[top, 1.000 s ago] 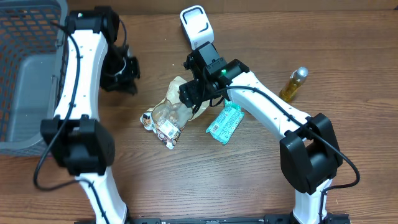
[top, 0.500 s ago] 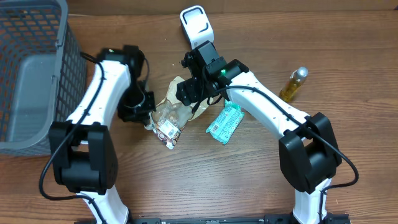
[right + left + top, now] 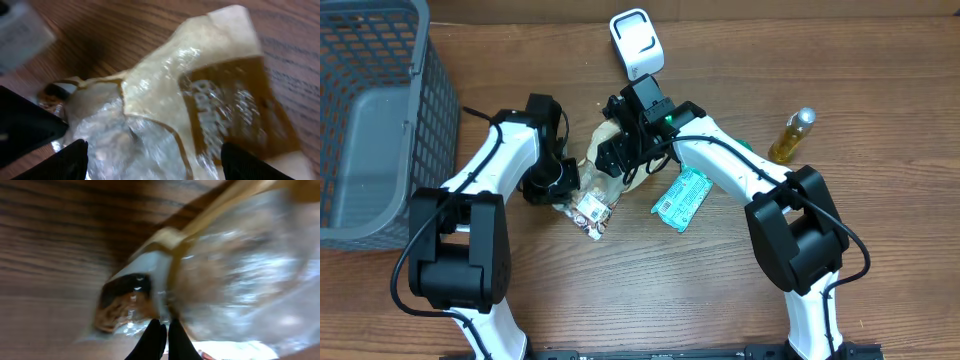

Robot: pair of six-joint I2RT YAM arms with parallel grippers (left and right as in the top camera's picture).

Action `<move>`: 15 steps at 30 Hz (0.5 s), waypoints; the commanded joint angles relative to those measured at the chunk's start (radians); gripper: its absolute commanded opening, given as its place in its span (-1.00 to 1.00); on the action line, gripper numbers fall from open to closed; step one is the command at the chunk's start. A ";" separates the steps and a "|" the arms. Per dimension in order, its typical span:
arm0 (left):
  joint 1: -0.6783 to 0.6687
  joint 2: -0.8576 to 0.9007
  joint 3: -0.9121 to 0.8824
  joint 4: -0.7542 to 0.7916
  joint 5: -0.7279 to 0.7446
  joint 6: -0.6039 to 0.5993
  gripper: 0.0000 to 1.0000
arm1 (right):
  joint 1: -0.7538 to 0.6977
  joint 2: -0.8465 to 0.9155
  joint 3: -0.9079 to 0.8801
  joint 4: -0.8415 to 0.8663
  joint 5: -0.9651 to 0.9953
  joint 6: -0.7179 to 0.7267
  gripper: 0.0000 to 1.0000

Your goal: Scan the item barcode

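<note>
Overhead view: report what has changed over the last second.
The left end effector, shut, swung from beside the basket to the snack bag's left end. The right end effector, open, edged slightly left above the bag. Bag, green packet, bottle, scanner and basket stayed put.

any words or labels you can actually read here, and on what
No text reads clearly.
On the snack bag: white lettering on its brown panel, too blurred to read.
On the green packet: print on the white label, too small.
On the bottle: nothing legible.
</note>
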 commanded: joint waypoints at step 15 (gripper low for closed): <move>0.001 0.016 -0.084 0.103 -0.061 -0.034 -0.91 | -0.003 0.043 -0.005 0.077 0.102 -0.013 0.68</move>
